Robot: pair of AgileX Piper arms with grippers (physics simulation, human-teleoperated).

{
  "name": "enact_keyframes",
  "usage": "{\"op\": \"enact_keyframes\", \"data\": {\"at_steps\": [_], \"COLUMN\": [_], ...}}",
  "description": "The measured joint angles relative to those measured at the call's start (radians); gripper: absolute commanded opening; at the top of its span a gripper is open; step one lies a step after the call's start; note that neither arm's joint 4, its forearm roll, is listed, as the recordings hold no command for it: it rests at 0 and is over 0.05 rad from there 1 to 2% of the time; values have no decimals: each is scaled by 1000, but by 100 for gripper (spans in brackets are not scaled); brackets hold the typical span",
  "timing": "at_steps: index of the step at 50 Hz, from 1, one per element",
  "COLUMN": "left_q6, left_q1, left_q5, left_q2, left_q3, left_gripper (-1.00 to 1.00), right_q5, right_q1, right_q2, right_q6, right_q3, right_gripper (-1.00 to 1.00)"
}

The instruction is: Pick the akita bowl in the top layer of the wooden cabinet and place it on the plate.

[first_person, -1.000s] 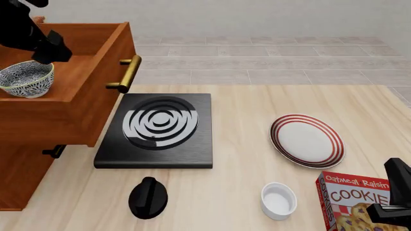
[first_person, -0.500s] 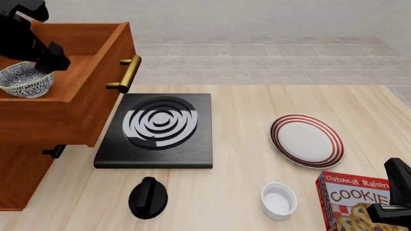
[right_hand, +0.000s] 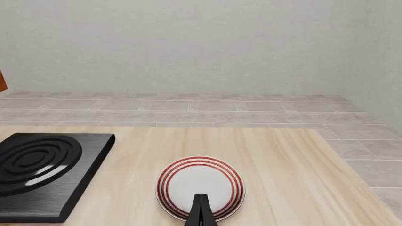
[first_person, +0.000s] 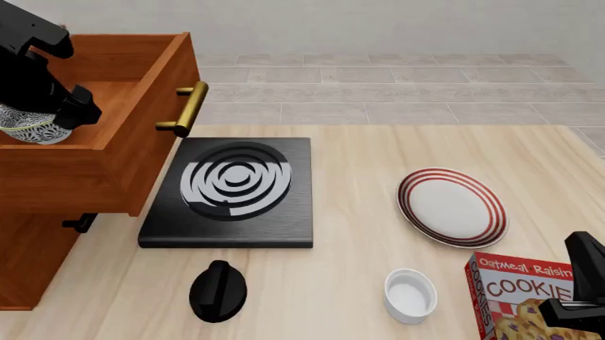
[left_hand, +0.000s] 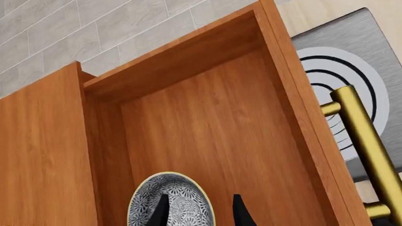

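Left end effector (left_hand: 197, 212) now lower than second ago, fingers spread astride akita bowl (left_hand: 182, 202) rim, upper left; grasp is next.

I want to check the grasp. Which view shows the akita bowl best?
The left wrist view: the akita bowl lies between the left gripper's fingers. The front view shows much of it, partly covered by the gripper; the right wrist view shows none.

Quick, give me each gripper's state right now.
Left gripper: open, fingers straddling the akita bowl's rim, not closed on it.
Right gripper: shut, holding nothing.
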Motion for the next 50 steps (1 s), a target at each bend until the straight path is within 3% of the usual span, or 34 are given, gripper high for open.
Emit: {"op": "enact_keyframes", "data": {"at_steps": [50], "left_q6": [27], "left_q1": [38], "left_q5": [-67], "left_q2": [-12], "left_q3": [96], "left_gripper": [100], "right_q5": [18], "right_q1": [0], "right_q2": [-19], "right_q6": [3], "right_q3": [-1], "right_gripper": [-100]}}
